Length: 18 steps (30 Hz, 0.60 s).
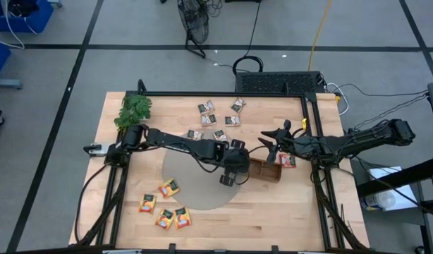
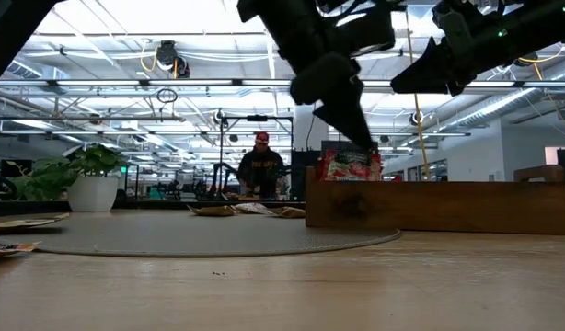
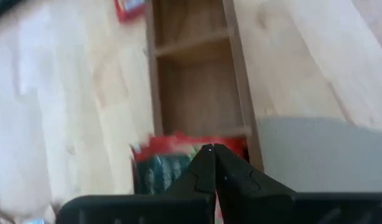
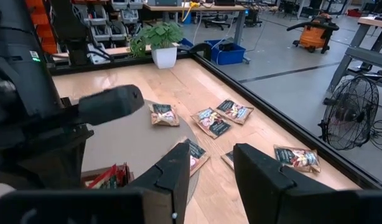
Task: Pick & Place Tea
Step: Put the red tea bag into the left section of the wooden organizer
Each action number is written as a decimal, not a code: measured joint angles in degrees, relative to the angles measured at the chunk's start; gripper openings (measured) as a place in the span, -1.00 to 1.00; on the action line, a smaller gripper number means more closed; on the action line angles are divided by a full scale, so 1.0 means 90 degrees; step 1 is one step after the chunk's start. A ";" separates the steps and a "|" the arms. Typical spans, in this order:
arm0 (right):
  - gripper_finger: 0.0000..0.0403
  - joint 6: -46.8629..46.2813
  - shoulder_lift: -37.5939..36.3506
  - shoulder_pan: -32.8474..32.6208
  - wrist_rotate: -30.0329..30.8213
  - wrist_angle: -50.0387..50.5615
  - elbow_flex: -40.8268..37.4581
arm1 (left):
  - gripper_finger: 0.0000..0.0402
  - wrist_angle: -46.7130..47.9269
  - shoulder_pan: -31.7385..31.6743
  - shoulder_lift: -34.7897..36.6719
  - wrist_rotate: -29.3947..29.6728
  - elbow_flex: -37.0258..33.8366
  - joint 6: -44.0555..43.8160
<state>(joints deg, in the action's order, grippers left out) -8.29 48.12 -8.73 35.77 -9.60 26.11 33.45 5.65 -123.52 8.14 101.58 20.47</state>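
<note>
- Over the wooden tray's (image 1: 267, 171) near end, the left claw (image 1: 234, 174) sits clenched, empty, above a red sachet (image 3: 169, 163) already inside.
- Next, I'd judge: lift clear, fetch another.
- Beside the tray, right claw (image 1: 273, 144) hovers half-parted, empty.

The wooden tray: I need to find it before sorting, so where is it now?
In the high view the wooden tray lies right of the table's centre, at the grey mat's right edge, between the left gripper and a red sachet.

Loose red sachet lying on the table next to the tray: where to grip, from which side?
Judging by its pose, the red sachet lies flat beside the wooden tray, so come straight down and pinch across two opposite edges, away from the tray wall.
</note>
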 joint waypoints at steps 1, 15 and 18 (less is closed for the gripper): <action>-0.45 0.0000 0.0000 0.0000 -0.0002 0.0010 0.0000 | -0.98 0.0091 -0.0008 0.0000 -0.0004 0.0000 -0.0002; -0.45 -0.0042 0.0000 0.0000 -0.0007 0.0094 0.0000 | -0.96 0.0263 -0.0084 -0.0503 -0.0557 0.0015 -0.0315; -0.45 -0.0049 0.0002 0.0000 -0.0007 0.0099 0.0000 | -0.98 0.0222 -0.0102 -0.0682 -0.0561 0.0007 -0.0388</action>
<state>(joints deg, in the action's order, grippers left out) -8.73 48.14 -8.73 35.70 -8.71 26.11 35.45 4.73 -129.67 3.10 101.65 16.97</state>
